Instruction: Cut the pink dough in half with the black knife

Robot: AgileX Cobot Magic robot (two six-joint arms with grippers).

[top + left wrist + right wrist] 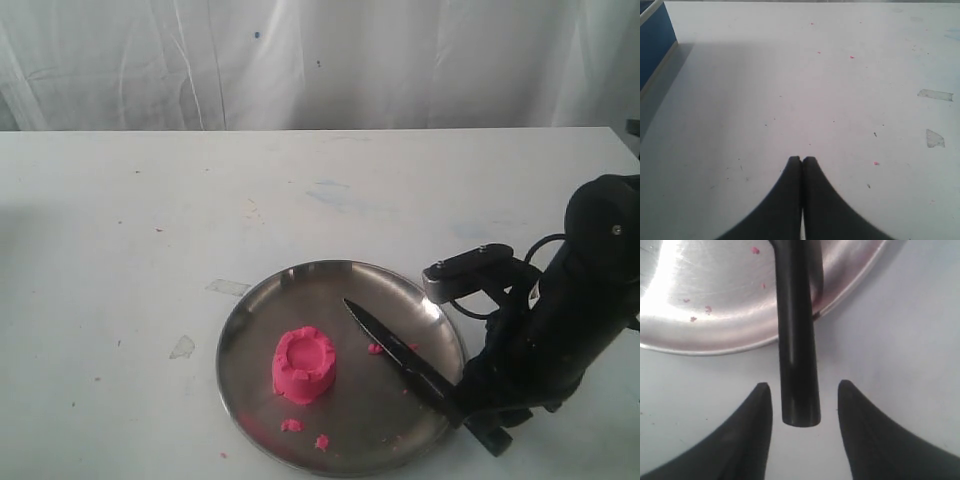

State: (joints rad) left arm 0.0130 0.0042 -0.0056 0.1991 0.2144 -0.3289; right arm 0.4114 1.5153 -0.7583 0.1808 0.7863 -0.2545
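1. White, scuffed tabletop (120, 220): it carries everything you see. A white curtain (320, 60) hangs behind it at 12 o'clock.
2. Round, shallow, silver metal plate (245, 335): it lies flat toward the 5 o'clock part of the tabletop.
3. Bright pink dough (304, 365): a soft, cup-like cylinder with a crimped rim, in one piece. It stands upright in the metal plate at about 9 o'clock of its centre.
4. Long, slender black knife (395, 350): it has a pointed blade and a straight handle. The blade lies in the plate with its tip at 1 o'clock of the dough, near it but apart. The handle crosses the rim at 4 o'clock and juts out over the tabletop.
5. Small pink crumbs (290, 425): you have two at 6 o'clock of the dough and one more just beside the blade on the dough's side.
6. Two pale tape scraps (228, 287): they lie on the tabletop at 10 o'clock of the plate.
7. Your right end effector (804, 386): the fingers stand apart, one on each side of the handle's end. A gap shows on both sides, so the knife is not gripped.
8. Your left end effector (801, 159): the fingers are pressed together over speckled tabletop, with a blue panel (655, 40) off to one side.
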